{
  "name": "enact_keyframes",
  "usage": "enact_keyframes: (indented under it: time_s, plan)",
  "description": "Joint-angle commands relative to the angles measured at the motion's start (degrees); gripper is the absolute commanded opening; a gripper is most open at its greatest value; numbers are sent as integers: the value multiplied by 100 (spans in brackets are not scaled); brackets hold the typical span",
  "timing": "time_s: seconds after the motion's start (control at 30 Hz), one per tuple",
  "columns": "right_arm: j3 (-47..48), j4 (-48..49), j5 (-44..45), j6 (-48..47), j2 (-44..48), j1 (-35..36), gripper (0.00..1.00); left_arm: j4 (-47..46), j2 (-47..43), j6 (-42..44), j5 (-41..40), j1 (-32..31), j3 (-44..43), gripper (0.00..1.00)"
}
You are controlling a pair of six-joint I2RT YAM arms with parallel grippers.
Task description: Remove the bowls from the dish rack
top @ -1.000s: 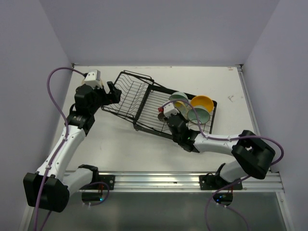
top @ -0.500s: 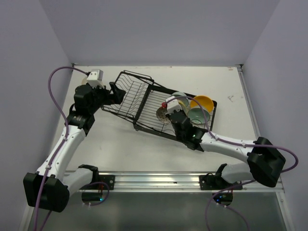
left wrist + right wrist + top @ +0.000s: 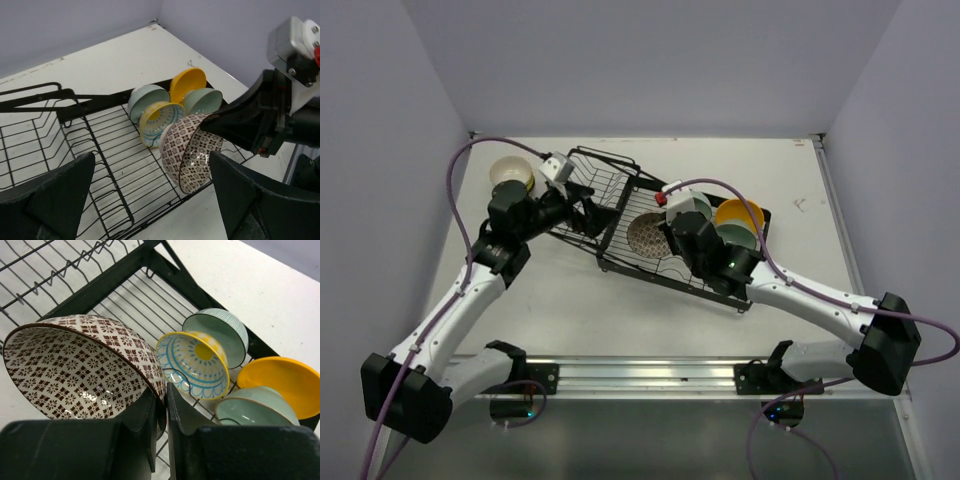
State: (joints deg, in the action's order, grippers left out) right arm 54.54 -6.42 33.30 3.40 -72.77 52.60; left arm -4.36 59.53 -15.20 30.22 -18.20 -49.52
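The black dish rack [image 3: 603,177] lies at the table's middle. My right gripper [image 3: 166,390] is shut on the rim of a brown-patterned bowl [image 3: 75,365] and holds it tilted just above the rack's flat section [image 3: 645,236]. A yellow-and-blue bowl [image 3: 192,360], a pale teal ribbed bowl [image 3: 220,327], an orange-yellow bowl [image 3: 740,213] and a teal bowl [image 3: 731,240] stand in the rack behind it. My left gripper [image 3: 584,214] is open and empty over the rack's basket section, facing the held bowl [image 3: 192,150]. A cream bowl [image 3: 510,172] sits on the table at the far left.
The rack's raised basket wires [image 3: 100,165] lie right under my left gripper. My right arm [image 3: 790,295] stretches across the rack's near right corner. White walls close the table at the back and on both sides.
My right gripper has lifted the brown-patterned bowl and carried it up and left. My left gripper has swung right over the basket section, and the cream bowl now shows behind it.
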Motion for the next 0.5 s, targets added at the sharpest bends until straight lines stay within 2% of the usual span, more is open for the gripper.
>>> enact_keyframes:
  time_s: [0.0, 0.13, 0.37, 0.47]
  plan:
    - [513, -193, -359, 425, 141, -22, 0, 224, 251, 597, 257, -542, -339, 99]
    - [671, -290, -526, 574, 97, -13, 0, 962, 656, 1062, -216, -1027, -612, 91]
    - [865, -422, -816, 837, 149, -13, 0, 1323, 753, 1441, -1149, -1537, -708, 81]
    - [900, -475, -869, 890, 184, -13, 0, 1464, 832, 1485, -1561, -1713, -761, 72]
